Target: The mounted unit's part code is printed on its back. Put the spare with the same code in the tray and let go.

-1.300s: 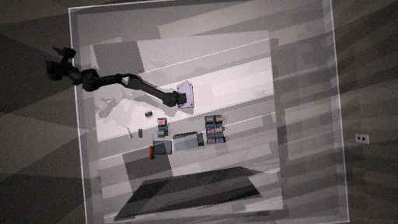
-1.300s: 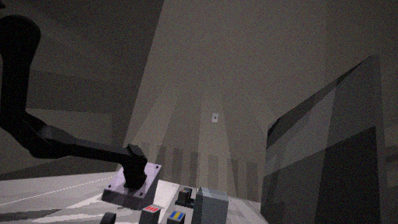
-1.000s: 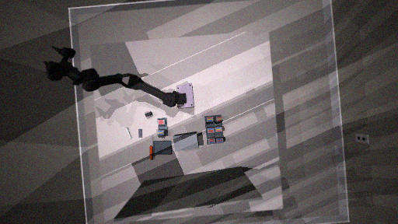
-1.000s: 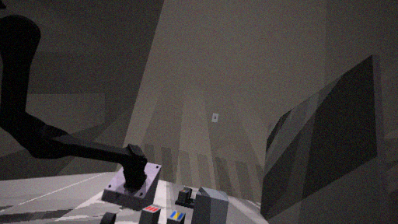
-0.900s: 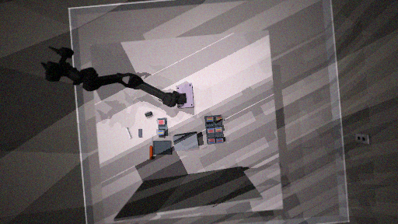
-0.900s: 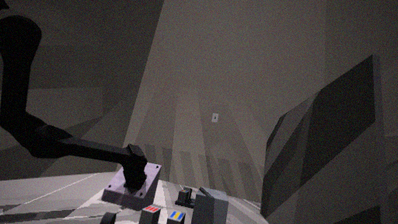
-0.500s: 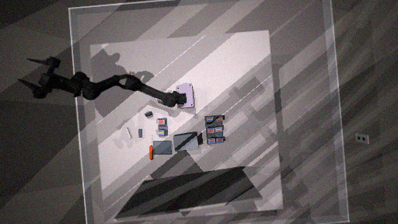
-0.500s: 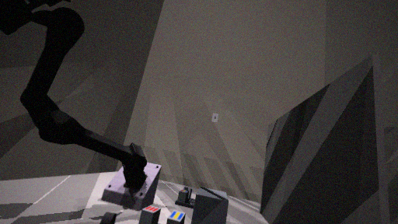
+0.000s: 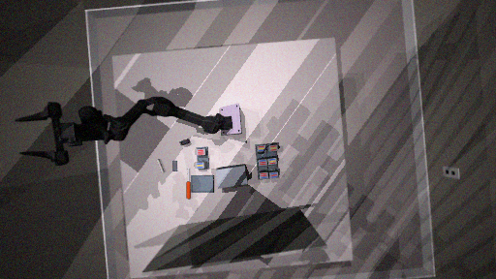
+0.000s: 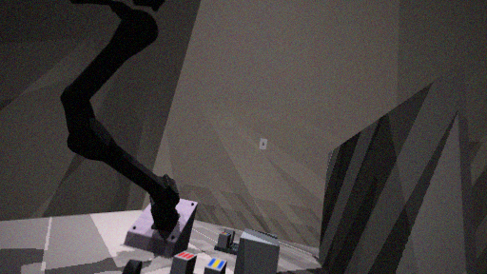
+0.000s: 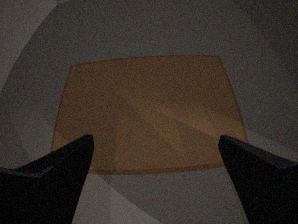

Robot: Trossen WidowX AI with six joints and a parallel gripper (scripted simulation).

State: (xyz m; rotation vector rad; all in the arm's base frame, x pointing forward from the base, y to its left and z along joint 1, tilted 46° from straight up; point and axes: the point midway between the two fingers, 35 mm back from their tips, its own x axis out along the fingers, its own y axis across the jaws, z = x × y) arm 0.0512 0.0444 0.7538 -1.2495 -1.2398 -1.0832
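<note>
My gripper [image 9: 19,137] [image 11: 159,142] is open and empty, high and far left of the table objects, pointing away from them. Several small blocks with coloured stripes [image 9: 263,163] stand in a dark rack right of centre. A red-striped block [image 9: 201,152] [image 10: 184,257] and a blue-and-yellow-striped block [image 9: 201,165] [image 10: 217,264] stand in a small holder left of centre. A grey-blue tray [image 9: 201,184] lies below them. Which block is the mounted unit I cannot tell; no printed code is readable.
The arm's base sits on a lilac block [image 9: 235,112] [image 10: 143,225]. A grey tilted box [image 9: 232,176] [image 10: 257,252] stands beside the tray. An orange-handled tool [image 9: 188,190] lies left of it. A large dark panel [image 9: 242,237] [image 10: 380,190] stands near. An orange-brown panel [image 11: 150,110] is in the middle of the wrist view.
</note>
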